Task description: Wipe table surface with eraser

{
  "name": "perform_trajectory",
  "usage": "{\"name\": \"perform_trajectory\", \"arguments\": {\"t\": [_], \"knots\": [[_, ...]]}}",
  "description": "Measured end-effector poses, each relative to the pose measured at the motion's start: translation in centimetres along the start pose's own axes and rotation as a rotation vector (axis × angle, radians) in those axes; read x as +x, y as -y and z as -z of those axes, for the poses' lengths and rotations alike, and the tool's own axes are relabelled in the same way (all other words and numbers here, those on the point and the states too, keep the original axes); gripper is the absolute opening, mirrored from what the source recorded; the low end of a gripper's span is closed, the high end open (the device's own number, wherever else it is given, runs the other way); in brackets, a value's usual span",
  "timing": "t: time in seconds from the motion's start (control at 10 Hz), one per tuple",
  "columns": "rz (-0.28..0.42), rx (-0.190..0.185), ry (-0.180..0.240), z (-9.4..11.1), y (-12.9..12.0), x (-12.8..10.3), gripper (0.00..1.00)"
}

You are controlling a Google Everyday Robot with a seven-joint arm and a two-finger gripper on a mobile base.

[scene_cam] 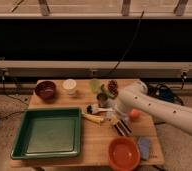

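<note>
Held small striped oblong eraser [121, 127] over light tan plank table surface [96, 142], apparently for wiping. Clenched two-finger gripper [117, 120] hovered at the eraser's eleven o'clock; eraser in its grasp.

The counter [96, 142] is a light tan rectangular top of lengthwise wooden planks, far larger than anything on it. The eraser [121, 127] is a small oblong block with dark, whitish and reddish lengthwise stripes, held angled over the counter's right half, just below the gripper [110, 116], which is closed on it and low over the wood.
</note>
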Motion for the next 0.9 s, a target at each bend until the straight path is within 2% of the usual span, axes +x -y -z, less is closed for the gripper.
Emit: {"name": "perform_trajectory", "arguments": {"t": [0.2, 0.5, 0.7, 0.9], "knots": [[0.005, 0.024, 0.005, 0.3, 0.8, -0.7, 0.00], [0.038, 0.039, 0.030, 0.5, 0.4, -2.7, 0.00], [0.081, 0.037, 0.059, 0.6, -1.0, -5.2, 0.00], [0.117, 0.016, 0.100, 0.8, -2.9, -7.7, 0.00]]}}
